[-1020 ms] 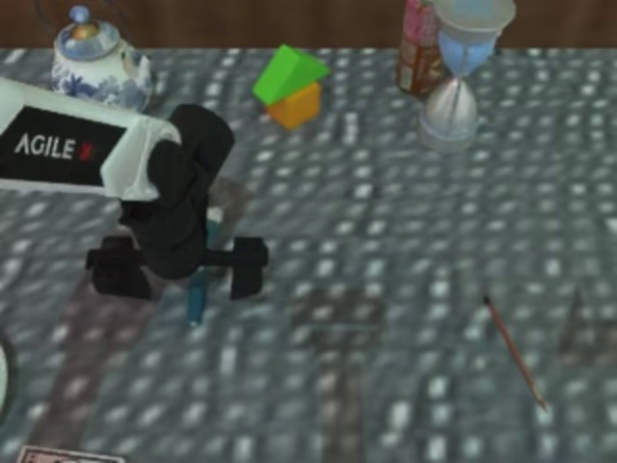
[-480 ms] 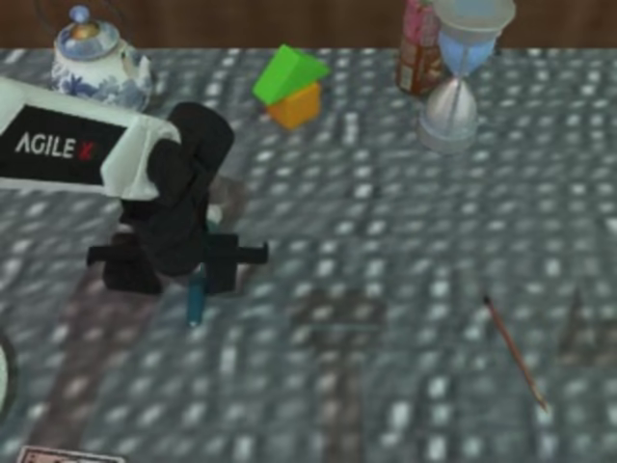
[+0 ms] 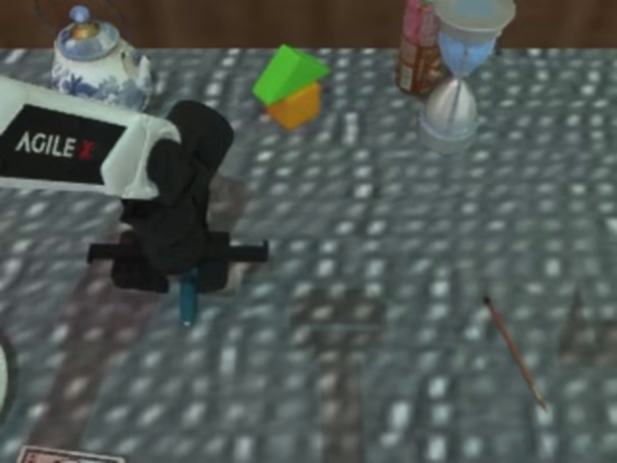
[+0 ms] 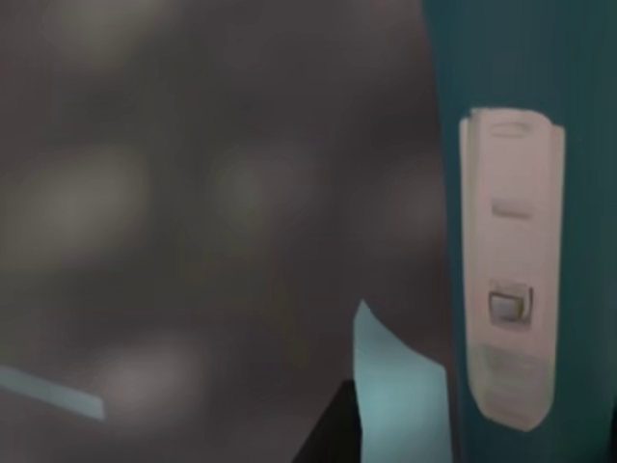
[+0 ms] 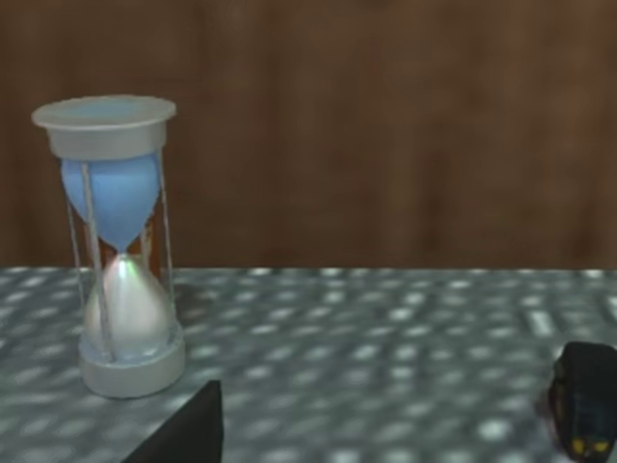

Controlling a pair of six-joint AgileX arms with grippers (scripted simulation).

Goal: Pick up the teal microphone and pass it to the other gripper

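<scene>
The teal microphone [image 3: 188, 301] lies on the grey speckled table at the left. Only the tail of its handle shows below my left gripper [image 3: 185, 273]. That gripper points down over it with both black fingers drawn in against the handle, shut on it. In the left wrist view the teal handle [image 4: 578, 145] fills the frame's edge, with its white switch panel [image 4: 509, 289] very close and one black finger [image 4: 333, 439] beside it. The white head is hidden under the arm. My right gripper [image 5: 308, 455] is outside the top view; its wrist view shows one black fingertip [image 5: 198, 424] far off centre, open and empty.
A blue-and-white teapot [image 3: 96, 58] stands back left, and a green wedge on an orange block [image 3: 291, 87] back centre. An hourglass [image 3: 458, 87] and a red can [image 3: 419, 48] stand back right. A brown pencil [image 3: 516, 352] lies front right. A card corner [image 3: 67, 455] shows front left.
The left gripper's fingers have closed from wide apart onto the microphone's handle. The handle's tail has shifted slightly left. Nothing else moved.
</scene>
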